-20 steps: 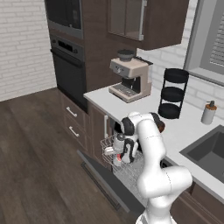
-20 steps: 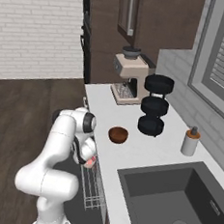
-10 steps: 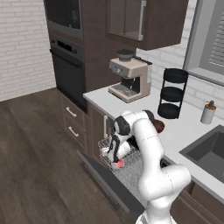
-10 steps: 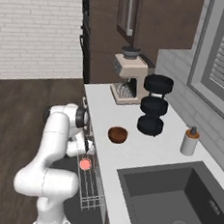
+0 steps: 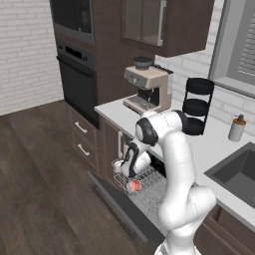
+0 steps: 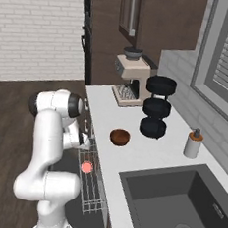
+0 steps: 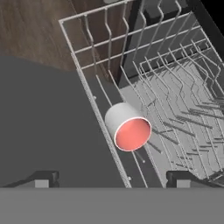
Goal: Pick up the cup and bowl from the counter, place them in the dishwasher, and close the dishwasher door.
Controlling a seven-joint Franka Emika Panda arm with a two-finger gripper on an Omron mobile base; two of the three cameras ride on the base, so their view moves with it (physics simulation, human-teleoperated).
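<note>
Lying on its side in the dishwasher's wire rack [image 7: 183, 87], the cup [image 7: 127, 127] shows its red end to the gripper [image 7: 111, 178], whose fingers stand wide apart above it, holding nothing. The bowl [image 6: 119, 136] sits on the counter [image 6: 131, 157], the dishwasher door [image 5: 117, 204] down.

A home kitchen: a black wall oven [image 5: 77, 82] is built into dark wood cabinets beside a white brick wall, an espresso machine [image 5: 146, 89] and a three-tier rack [image 5: 197, 106] stand on the pale counter [image 6: 147, 151] near a dark sink [image 6: 186, 207], and an open dishwasher [image 5: 149, 187] shows its wire rack above a wood floor [image 5: 40, 199].
</note>
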